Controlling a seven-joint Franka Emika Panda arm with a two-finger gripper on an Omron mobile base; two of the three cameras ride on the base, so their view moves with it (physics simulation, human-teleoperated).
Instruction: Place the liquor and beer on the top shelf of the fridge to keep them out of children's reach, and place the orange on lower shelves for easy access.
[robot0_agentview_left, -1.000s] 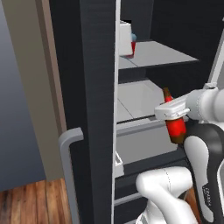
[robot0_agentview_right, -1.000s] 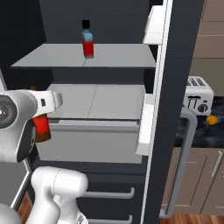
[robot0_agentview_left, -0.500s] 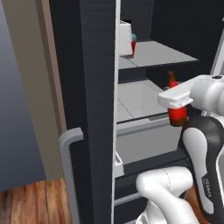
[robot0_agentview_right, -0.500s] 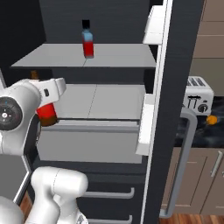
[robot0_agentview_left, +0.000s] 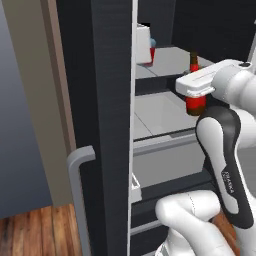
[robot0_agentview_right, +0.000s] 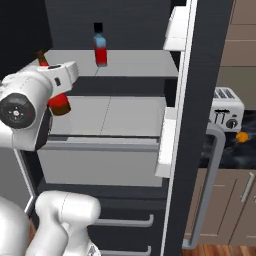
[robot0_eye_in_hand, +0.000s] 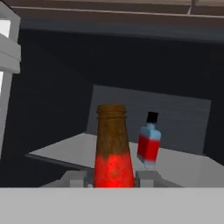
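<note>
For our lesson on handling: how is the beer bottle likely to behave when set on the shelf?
The beer is tall and slim, so it probably tips easily if nudged. It looks rigid and smooth, so it may slip in the jaws. Laid on its side, its round body would likely roll on the flat top shelf.

glossy white rounded arm (robot0_agentview_left: 235, 90) shells; black joint sleeve with small white lettering; round dark-grey cap

Toaster (robot0_agentview_right: 226, 108) on dark counter (robot0_agentview_right: 220, 152); brown cabinets (robot0_agentview_right: 235, 210) below; wood floor (robot0_agentview_left: 37, 232).
</note>
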